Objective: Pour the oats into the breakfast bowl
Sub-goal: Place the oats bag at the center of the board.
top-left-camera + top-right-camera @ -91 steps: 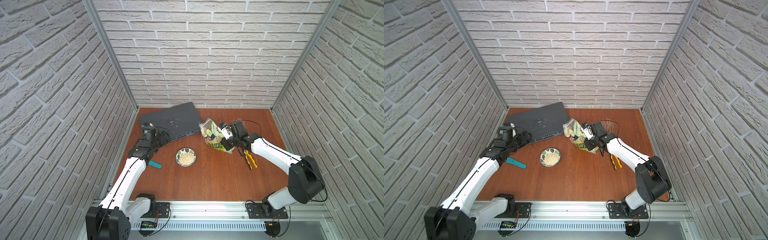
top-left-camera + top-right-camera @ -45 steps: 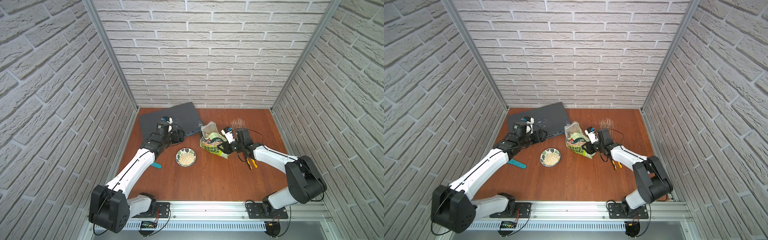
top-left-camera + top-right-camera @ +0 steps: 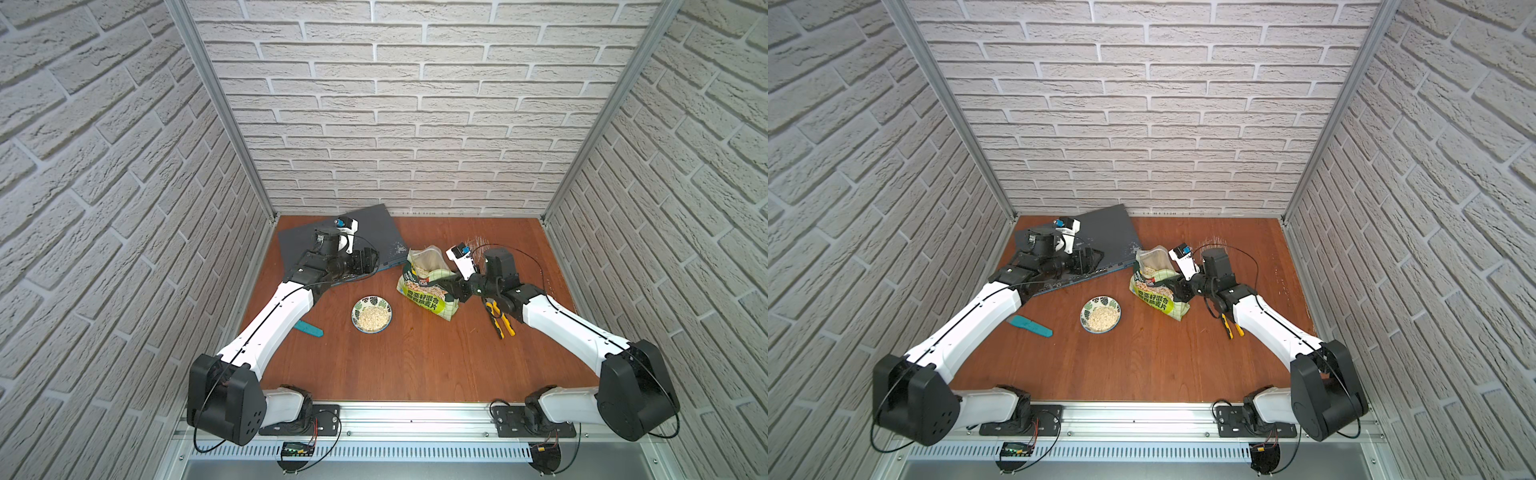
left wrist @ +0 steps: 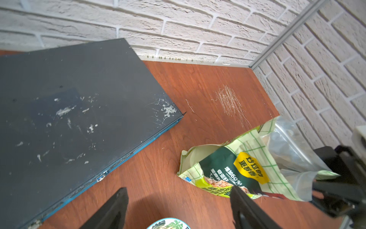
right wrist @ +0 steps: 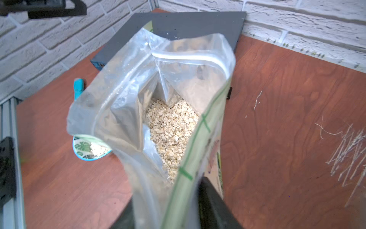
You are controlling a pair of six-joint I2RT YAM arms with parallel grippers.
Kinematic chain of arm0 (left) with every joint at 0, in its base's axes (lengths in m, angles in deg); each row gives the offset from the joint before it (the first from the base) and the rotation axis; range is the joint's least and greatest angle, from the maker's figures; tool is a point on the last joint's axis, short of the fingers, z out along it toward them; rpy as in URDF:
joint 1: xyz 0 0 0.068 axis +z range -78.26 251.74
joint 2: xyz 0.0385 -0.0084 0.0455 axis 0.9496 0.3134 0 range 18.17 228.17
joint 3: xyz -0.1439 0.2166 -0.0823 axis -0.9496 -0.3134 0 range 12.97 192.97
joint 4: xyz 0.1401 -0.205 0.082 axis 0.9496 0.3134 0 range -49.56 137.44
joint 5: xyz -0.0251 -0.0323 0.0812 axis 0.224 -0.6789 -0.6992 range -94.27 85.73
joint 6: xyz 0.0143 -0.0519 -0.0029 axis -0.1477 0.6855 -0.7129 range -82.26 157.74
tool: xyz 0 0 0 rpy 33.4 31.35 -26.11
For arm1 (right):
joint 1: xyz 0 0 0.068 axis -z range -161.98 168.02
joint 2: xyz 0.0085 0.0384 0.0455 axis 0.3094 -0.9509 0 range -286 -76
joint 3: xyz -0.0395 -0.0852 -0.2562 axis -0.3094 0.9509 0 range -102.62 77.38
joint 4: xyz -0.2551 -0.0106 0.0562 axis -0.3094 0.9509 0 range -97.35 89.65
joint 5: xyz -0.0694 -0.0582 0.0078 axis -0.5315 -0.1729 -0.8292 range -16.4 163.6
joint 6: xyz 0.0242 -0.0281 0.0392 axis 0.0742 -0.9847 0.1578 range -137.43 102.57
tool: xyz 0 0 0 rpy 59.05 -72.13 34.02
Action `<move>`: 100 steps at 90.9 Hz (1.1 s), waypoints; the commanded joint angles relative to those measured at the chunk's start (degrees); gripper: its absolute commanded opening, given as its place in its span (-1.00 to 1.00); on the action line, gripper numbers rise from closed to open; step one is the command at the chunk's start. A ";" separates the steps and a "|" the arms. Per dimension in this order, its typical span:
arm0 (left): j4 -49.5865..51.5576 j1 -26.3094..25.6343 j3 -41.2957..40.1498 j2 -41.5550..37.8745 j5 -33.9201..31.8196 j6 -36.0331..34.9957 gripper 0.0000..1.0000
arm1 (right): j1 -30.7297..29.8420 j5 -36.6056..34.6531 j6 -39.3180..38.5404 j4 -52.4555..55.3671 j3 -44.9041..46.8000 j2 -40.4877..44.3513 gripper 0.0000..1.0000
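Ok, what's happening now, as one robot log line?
breakfast bowl: oats inside | pouch: open, on table | right gripper: shut on pouch | left gripper: open, empty

The pouch in the right gripper reads "60%" among white Chinese characters, beside a yellow badge with dark Chinese characters

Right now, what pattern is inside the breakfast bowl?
Dark green leaves on white; the breakfast bowl shows best in the top left view.

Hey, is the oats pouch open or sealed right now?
Open. The pouch has its zip top gaping wide in the right wrist view, with loose oats visible down inside.
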 commanded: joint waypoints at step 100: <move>2.37 -10.36 10.95 14.13 31.72 -46.07 0.44 | 4.61 20.92 -22.16 31.44 -17.77 8.11 -0.93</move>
